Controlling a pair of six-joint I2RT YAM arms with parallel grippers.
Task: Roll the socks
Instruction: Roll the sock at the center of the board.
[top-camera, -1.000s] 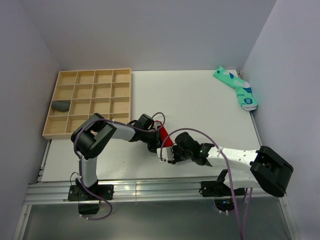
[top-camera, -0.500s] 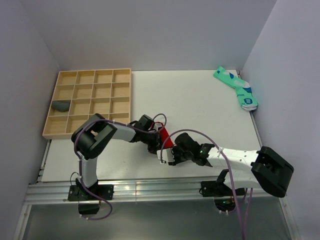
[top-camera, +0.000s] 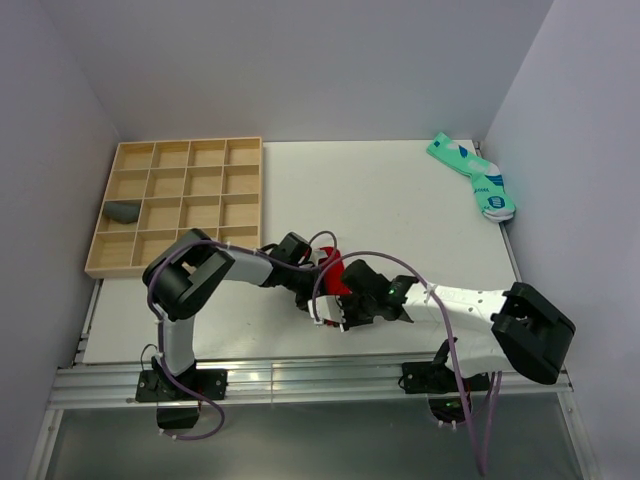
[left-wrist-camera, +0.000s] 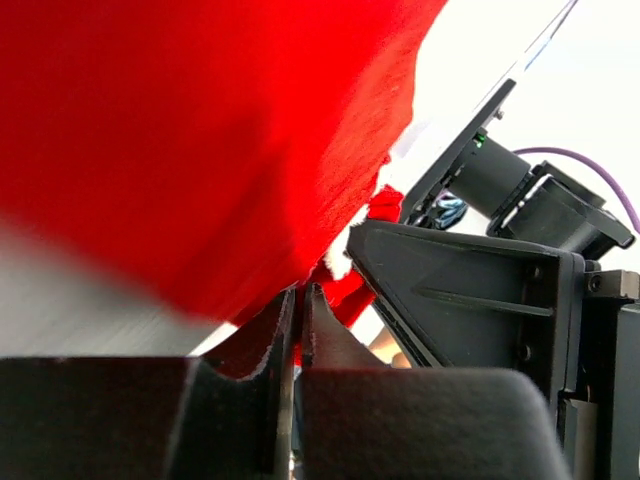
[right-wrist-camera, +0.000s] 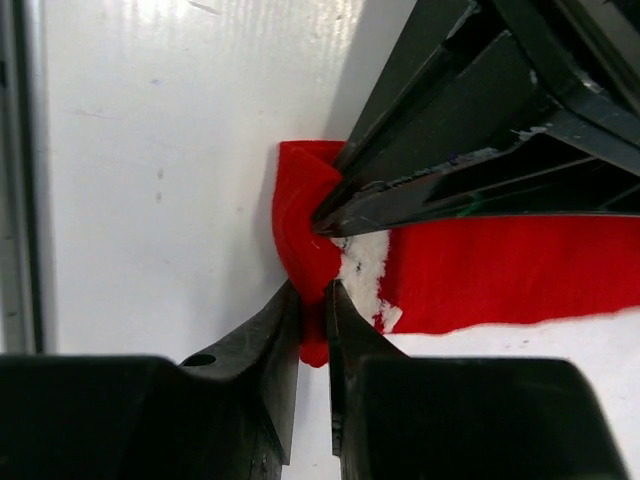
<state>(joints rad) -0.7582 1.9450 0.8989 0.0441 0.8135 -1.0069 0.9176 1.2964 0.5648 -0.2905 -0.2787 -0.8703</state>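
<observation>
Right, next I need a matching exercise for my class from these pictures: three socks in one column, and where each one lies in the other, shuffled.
Column A
1 red sock
2 dark grey sock
3 mint-green socks

Column B
a in a compartment of the wooden tray
b far right corner of the table
c middle of the table, towards its near edge

Pairs: 1-c, 2-a, 3-b

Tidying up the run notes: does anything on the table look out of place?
Nothing stands out: red sock pinched by left gripper and right gripper, grey sock bunched in one tray compartment, mint-green socks lying in the far right corner.
</observation>
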